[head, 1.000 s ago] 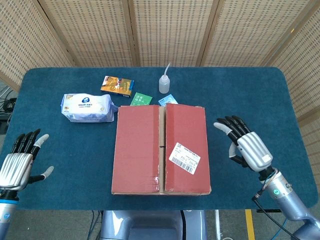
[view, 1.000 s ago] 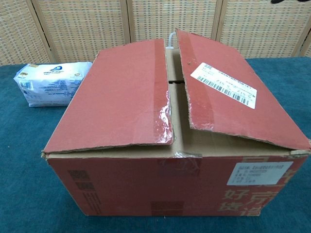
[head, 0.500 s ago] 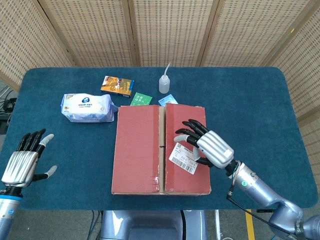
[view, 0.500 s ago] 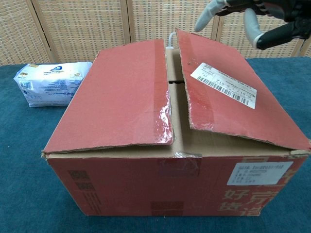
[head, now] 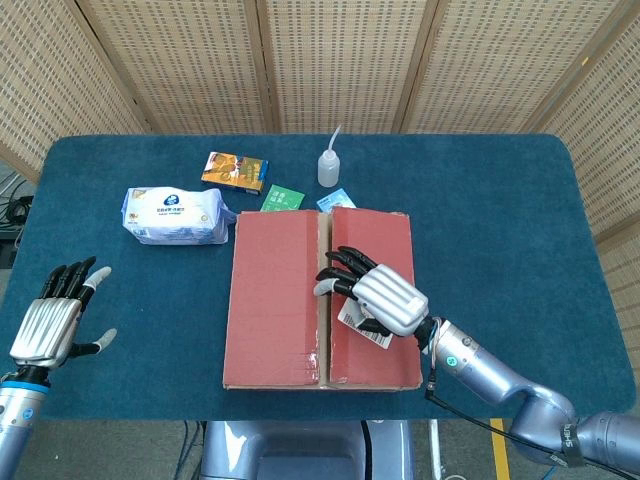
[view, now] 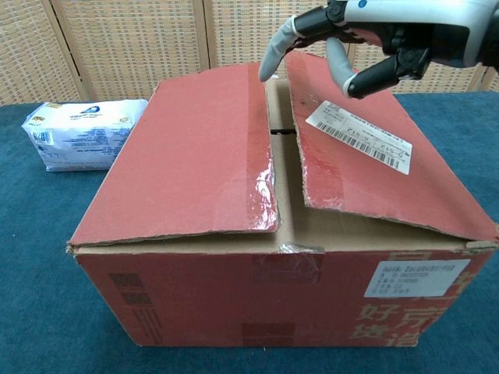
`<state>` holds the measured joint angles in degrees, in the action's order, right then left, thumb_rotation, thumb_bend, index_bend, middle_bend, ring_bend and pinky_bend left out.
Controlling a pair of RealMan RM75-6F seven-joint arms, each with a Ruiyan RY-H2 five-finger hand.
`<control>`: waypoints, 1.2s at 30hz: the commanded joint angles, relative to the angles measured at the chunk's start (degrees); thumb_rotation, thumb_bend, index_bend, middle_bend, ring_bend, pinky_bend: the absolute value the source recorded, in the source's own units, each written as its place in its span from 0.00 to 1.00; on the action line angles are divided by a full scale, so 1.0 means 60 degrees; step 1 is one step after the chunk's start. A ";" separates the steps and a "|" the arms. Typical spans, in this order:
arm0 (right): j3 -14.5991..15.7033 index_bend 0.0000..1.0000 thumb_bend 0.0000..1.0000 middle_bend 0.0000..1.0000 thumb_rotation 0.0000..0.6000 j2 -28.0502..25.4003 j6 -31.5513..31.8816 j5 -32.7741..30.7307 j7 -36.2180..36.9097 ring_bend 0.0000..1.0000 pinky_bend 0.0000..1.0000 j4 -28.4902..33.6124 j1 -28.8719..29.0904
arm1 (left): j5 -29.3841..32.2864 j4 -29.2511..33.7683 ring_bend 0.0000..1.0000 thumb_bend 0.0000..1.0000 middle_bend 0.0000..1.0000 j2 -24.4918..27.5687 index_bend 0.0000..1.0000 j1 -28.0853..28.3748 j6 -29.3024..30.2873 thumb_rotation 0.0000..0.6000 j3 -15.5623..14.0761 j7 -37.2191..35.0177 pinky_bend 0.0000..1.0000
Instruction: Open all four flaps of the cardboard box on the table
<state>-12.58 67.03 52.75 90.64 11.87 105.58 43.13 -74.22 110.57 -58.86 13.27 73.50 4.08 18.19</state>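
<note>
Red-brown cardboard box: at the middle of the near edge of the blue-carpeted table. Two top flaps lie down, a narrow seam between them; left top flap, right top flap with a white barcode label.

Right hand: above the right top flap by the seam, fingers spread, holding nothing; fingertips over the seam; contact with the flap cannot be told.

Left hand: at the near left corner of the table, well apart from the box, fingers apart, empty.

White pack of wipes: left of the box's far corner.

Green sachet and light-blue sachet: just beyond the box's far edge.

Orange packet, white squeeze bottle with thin nozzle: further back, toward the far edge.
</note>
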 commanded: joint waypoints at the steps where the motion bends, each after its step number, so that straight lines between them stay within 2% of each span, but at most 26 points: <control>1: 0.0010 0.29 1.00 0.25 1.00 0.0115 -0.0113 -0.0179 -0.0178 0.00 0.00 -0.0024 0.0123 | 0.0093 -0.0077 0.00 0.27 0.00 0.0004 0.11 0.0039 -0.0087 0.87 -0.0007 -0.0065 0.00; 9: 0.0043 0.30 1.00 0.27 1.00 0.0287 -0.0366 -0.0567 -0.0577 0.00 0.00 -0.0138 0.0374 | 0.0231 -0.0207 0.00 0.27 0.00 -0.0011 0.11 0.0083 -0.0166 0.87 -0.0020 -0.0217 0.00; 21: 0.0117 0.33 1.00 0.42 1.00 0.0406 -0.0361 -0.0908 -0.0921 0.00 0.00 -0.0364 0.0468 | 0.0340 -0.0239 0.00 0.27 0.00 0.0007 0.11 0.0122 -0.0231 0.87 -0.0055 -0.0327 0.00; 27: 0.0149 0.33 1.00 0.46 1.00 0.0170 -0.0196 -0.0912 -0.1026 0.00 0.00 -0.0268 0.0407 | 0.0284 -0.0210 0.00 0.27 0.00 0.0056 0.11 0.0149 -0.0257 0.87 -0.0083 -0.0420 0.00; 36: 0.0192 0.33 1.00 0.46 1.00 -0.0499 0.0114 -0.0832 -0.1302 0.01 0.00 0.0142 0.0185 | 0.0191 -0.0110 0.00 0.27 0.00 0.0134 0.11 0.0194 -0.0278 0.87 -0.0085 -0.0533 0.00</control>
<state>-11.48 64.81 52.92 85.47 4.39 105.85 44.63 -73.02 109.84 -58.12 14.42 71.90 3.60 15.09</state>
